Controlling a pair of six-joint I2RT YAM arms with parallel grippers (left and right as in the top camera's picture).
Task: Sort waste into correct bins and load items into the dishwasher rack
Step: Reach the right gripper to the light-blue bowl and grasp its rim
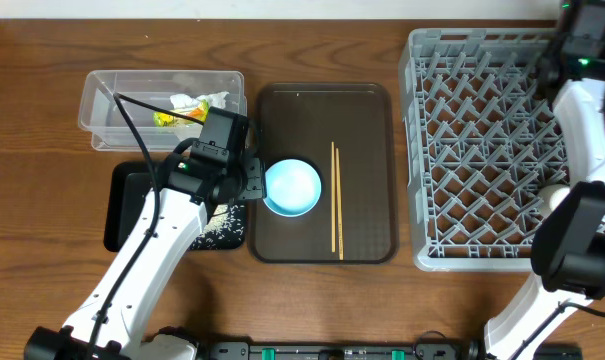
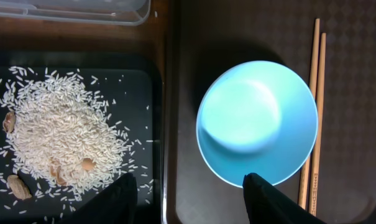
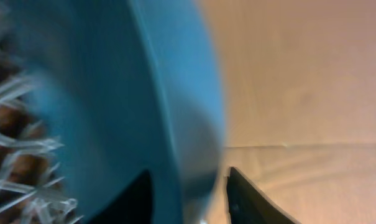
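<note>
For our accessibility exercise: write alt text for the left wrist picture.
A round light blue bowl sits on a dark brown serving tray, with the left gripper's open black fingers at the bottom edge. A pair of thin wooden chopsticks lies to its right; loose white rice grains are heaped on a shallow black tray to its left.

Light blue bowl (image 1: 293,187) lies beside chopsticks (image 1: 335,198); blue plate (image 3: 113,93) is between opening gripper fingers.

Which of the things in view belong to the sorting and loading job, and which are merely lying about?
Job: light blue bowl, chopsticks, blue plate, rice, napkin, wrapper, clear tub, black tray, dishwasher rack.
Lying about: brown serving tray.
</note>
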